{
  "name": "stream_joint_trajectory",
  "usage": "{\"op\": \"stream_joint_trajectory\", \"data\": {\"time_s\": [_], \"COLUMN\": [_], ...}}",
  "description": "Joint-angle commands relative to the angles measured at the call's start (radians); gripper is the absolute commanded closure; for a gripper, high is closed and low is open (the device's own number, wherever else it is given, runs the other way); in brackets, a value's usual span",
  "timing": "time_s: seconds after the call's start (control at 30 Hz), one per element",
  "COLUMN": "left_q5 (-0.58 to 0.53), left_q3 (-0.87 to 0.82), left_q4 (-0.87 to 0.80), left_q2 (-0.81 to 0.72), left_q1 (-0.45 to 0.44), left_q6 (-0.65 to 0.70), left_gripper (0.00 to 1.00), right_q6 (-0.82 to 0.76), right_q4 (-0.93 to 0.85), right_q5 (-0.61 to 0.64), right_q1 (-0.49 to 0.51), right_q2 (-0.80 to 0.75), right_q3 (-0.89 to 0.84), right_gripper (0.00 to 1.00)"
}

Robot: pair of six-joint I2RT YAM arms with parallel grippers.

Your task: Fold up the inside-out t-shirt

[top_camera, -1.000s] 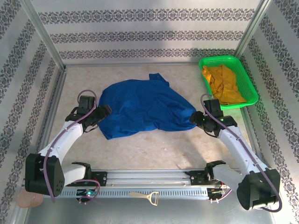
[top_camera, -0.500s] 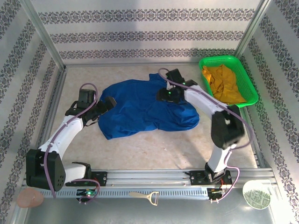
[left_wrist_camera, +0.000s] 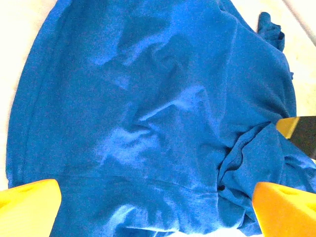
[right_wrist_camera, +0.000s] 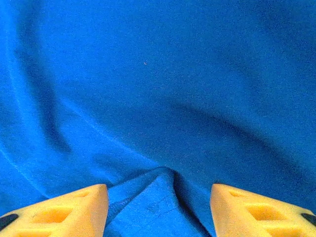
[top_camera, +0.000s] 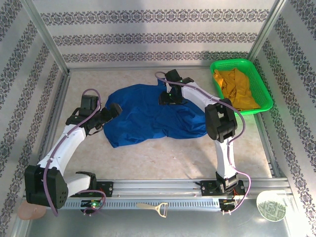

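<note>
Right arm has swung off the shirt's right edge and now reaches over its far side; left arm barely shifted. Royal-blue inside-out t-shirt lies crumpled mid-table, spread wide and unfolded, with bare table all round it. The right gripper is down on the far-middle of the cloth, near the far sleeve. Its wrist view has the yellow fingers parted, with a small raised pucker of blue between them. The pucker is not pinched and nothing is held. The left gripper is at the shirt's left edge, pointing across it. Its wrist view has the jaws spread wide over the near hem, cloth lying loose below, nothing gripped. A green basket sits in the far-right corner, well apart from the shirt, and holds a mustard-yellow garment. A round dish sits on the near side of the front rail, at the right.
</note>
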Motion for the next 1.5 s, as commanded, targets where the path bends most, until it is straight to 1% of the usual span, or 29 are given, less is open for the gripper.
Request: {"op": "stream_joint_trajectory", "data": {"time_s": [0.0,0.13,0.17,0.23,0.33,0.37,0.4,0.5,0.57,0.67,0.83,0.97,1.07,1.13,1.17,1.23,1.33,1.4,1.47], "left_q5": [0.01,0.027,0.035,0.042,0.049,0.054,0.056,0.055,0.054,0.064,0.158,0.21,0.201,0.167,0.155,0.136,0.091,0.053,0.005], "left_q3": [0.033,0.037,0.038,0.043,0.047,0.048,0.048,0.051,0.05,0.036,0.001,-0.059,-0.116,-0.155,-0.173,-0.214,-0.253,-0.263,-0.263], "left_q4": [-0.033,-0.02,-0.017,-0.014,-0.013,-0.013,-0.014,-0.022,-0.032,-0.043,-0.071,-0.091,-0.114,-0.14,-0.145,-0.146,-0.143,-0.141,-0.142], "left_q2": [-0.029,-0.029,-0.027,-0.024,-0.019,-0.018,-0.018,-0.018,-0.018,-0.018,-0.013,-0.036,-0.068,-0.091,-0.099,-0.117,-0.124,-0.118,-0.105], "left_q1": [0.028,0.042,0.046,0.051,0.06,0.063,0.066,0.076,0.082,0.09,0.094,0.087,0.072,0.061,0.057,0.049,0.035,0.035,0.035], "left_q6": [0.016,0.012,0.01,0.008,0.011,0.011,0.013,0.012,0.01,0.0,0.002,0.004,-0.003,-0.018,-0.028,-0.062,-0.086,-0.084,-0.08], "left_gripper": [0.0,0.01,0.0,0.0,0.0,0.0,0.0,0.0,0.0,0.0,0.0,0.0,0.0,0.01,0.04,0.12,0.22,0.25,0.26], "right_q6": [-0.021,-0.017,-0.017,-0.019,-0.024,-0.027,-0.028,-0.02,0.001,0.035,0.087,0.131,0.153,0.172,0.179,0.193,0.201,0.2,0.199], "right_q4": [-0.031,-0.019,-0.016,-0.013,-0.011,-0.014,-0.016,-0.014,-0.006,0.001,-0.038,-0.052,-0.038,-0.033,-0.031,-0.033,-0.033,-0.031,-0.028], "right_q5": [0.002,-0.005,-0.005,-0.009,-0.008,-0.006,-0.006,-0.008,-0.015,-0.041,-0.052,-0.042,-0.046,-0.047,-0.039,-0.034,-0.044,-0.055,-0.059], "right_q1": [0.017,0.019,0.019,0.02,0.019,0.017,0.016,-0.001,-0.021,-0.056,-0.125,-0.194,-0.228,-0.243,-0.246,-0.258,-0.268,-0.268,-0.268], "right_q2": [0.016,0.012,0.01,0.007,0.005,0.001,-0.009,-0.086,-0.189,-0.391,-0.722,-0.911,-0.989,-1.031,-1.05,-1.091,-1.117,-1.117,-1.114], "right_q3": [0.0,-0.033,-0.042,-0.051,-0.058,-0.06,-0.062,-0.09,-0.134,-0.21,-0.328,-0.452,-0.557,-0.616,-0.646,-0.695,-0.738,-0.747,-0.747], "right_gripper": [0.44,0.5,0.52,0.61,0.78,0.87,1.0,1.0,1.0,1.0,1.0,1.0,1.0,1.0,1.0,1.0,1.0,1.0,1.0]}}
